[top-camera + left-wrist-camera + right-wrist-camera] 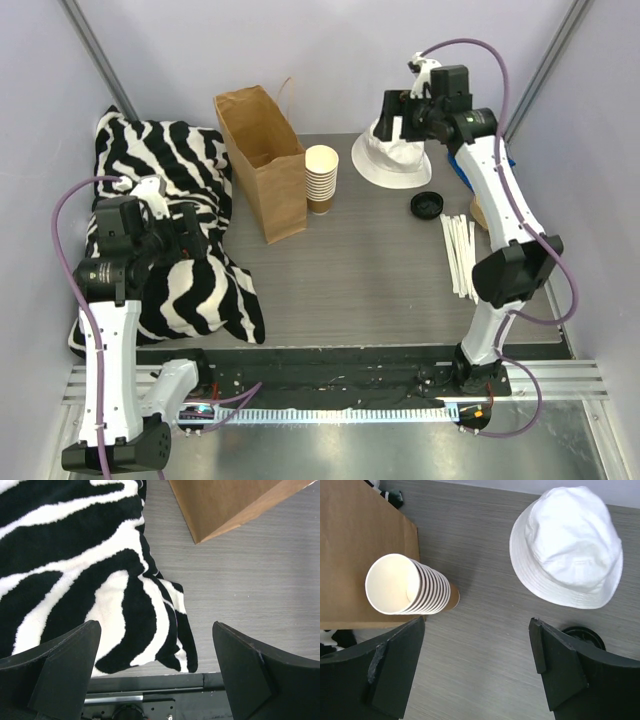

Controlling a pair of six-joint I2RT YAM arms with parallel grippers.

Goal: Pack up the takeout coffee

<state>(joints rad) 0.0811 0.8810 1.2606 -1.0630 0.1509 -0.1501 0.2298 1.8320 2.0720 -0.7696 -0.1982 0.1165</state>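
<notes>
No lidded takeout coffee shows in any view. A stack of lidless cream cups (321, 178) (405, 586) stands beside an open brown paper bag (260, 160) (355, 545). A round black lid (427, 205) (583, 634) lies flat on the table, right of the stack. My right gripper (388, 118) (477, 625) hangs open high over the table between the cup stack and the lid, holding nothing. My left gripper (193, 228) (155, 630) is open and empty above the edge of a zebra-print cloth (170, 200) (65, 555).
A white bucket hat (392, 158) (567, 545) lies at the back right. White sticks (458, 255) are spread near the right arm, and a tan object (481, 212) sits partly hidden behind it. The bag's corner (230, 505) is ahead of the left gripper.
</notes>
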